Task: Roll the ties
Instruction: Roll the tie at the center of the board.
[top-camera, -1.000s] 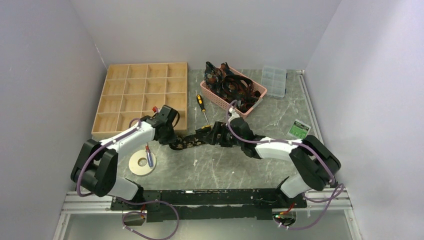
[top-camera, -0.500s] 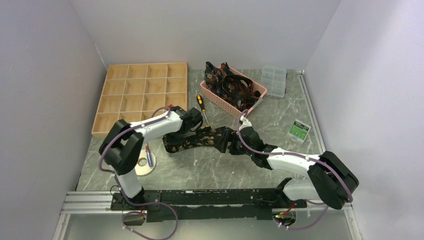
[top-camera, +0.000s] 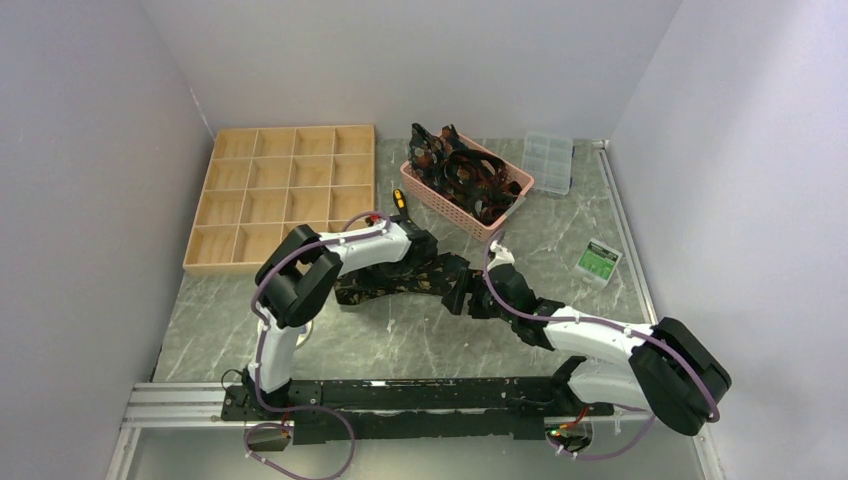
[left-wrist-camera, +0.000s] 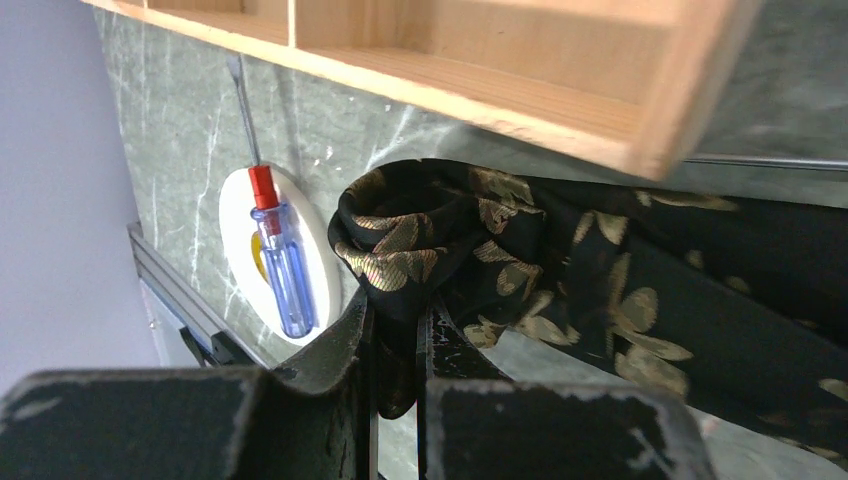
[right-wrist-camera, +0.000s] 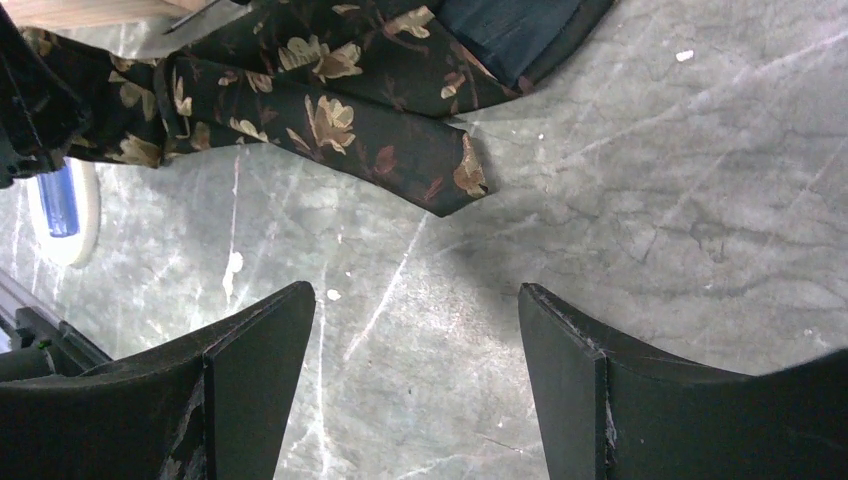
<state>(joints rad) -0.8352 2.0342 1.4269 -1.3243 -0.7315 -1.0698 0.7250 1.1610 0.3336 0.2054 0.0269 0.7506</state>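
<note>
Status: L gripper (left-wrist-camera: 396, 325) is clenched, jaws nearly together, pinching a bunched fold of the tie (top-camera: 382, 283). The grasped portion is gathered into a loose lump just above the fingertips; I cannot tell whether it is a proper roll or only a crumple. The rest of the tie runs flat along the marble table (top-camera: 420, 335), approx. mid-table, just beside the near edge of the wooden tray (top-camera: 280, 195) and in front of the pink basket (top-camera: 438, 205). The fabric is black w/ tan-gold leaf pattern. R gripper (right-wrist-camera: 415, 345) is released: fingers are spread wide w/ nothing between them. It sits low over bare marble near the tie's pointed end, apart from the fabric; I cannot tell if its fingertips contact the table. Further ties (top-camera: 465, 170) are heaped in the basket. A red-and-blue screwdriver (left-wrist-camera: 283, 262) lies on a white disc (left-wrist-camera: 232, 235) to the L of the tie. A yellow-handled screwdriver (top-camera: 399, 198) lies between tray and basket, part hidden by L arm. A clear plastic box (top-camera: 548, 160) sits to the R of the basket, and a green card (top-camera: 600, 259) lies to the far R.
</note>
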